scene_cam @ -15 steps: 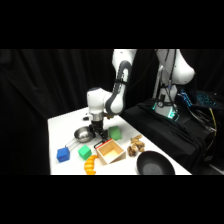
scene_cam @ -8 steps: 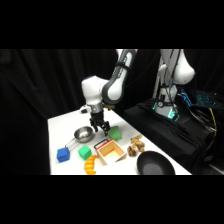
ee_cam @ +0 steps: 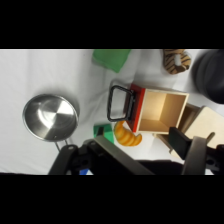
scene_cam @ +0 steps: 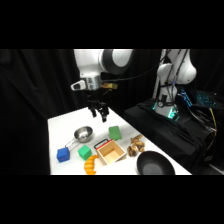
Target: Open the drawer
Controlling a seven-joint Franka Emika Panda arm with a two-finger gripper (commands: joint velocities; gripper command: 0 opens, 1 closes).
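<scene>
The drawer (scene_cam: 111,151) sits on the tabletop (scene_cam: 65,125) below and right of the raised pincer (scene_cam: 99,113), black handle (ee_cam: 119,102) facing it; pincer empty, wide open.

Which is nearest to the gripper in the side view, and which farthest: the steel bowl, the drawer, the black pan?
From the gripper:
1. Steel bowl, just below it, slightly left.
2. Drawer, lower, toward the table's front.
3. Black pan, at the front right corner.

White arm, gripper (scene_cam: 99,114) high above table
</scene>
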